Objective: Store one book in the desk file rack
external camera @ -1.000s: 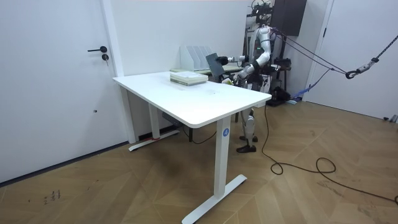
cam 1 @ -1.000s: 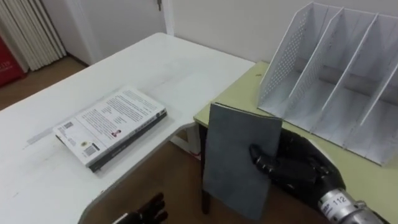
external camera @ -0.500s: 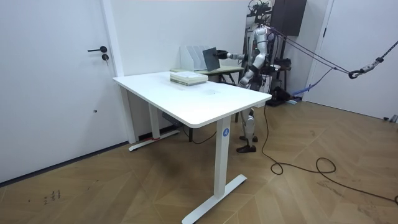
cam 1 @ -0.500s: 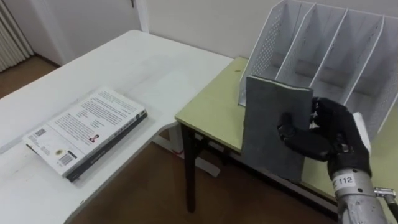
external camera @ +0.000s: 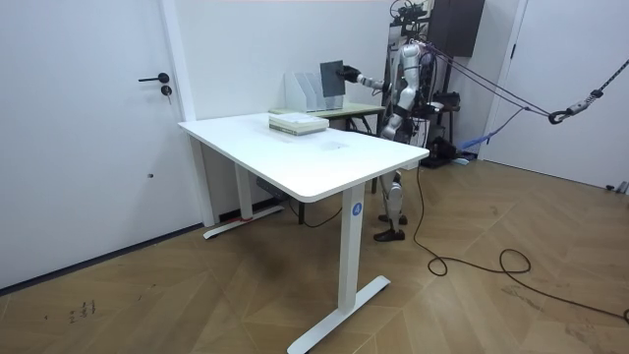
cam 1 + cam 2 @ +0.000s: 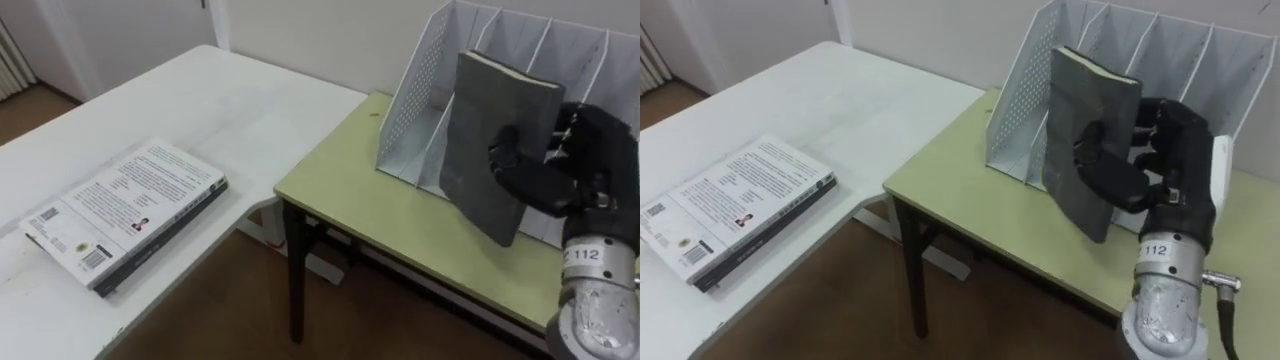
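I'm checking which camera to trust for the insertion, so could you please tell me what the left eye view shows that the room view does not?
Left eye view: the right hand with its thumb curled across the grey book, the book tilted in front of the dividers of the file rack, and print on the white book. Room view: the robot standing at the green table behind the white desk, a door, the wooden floor. Both: the grey book held up before the rack, the white book lying on the desk.
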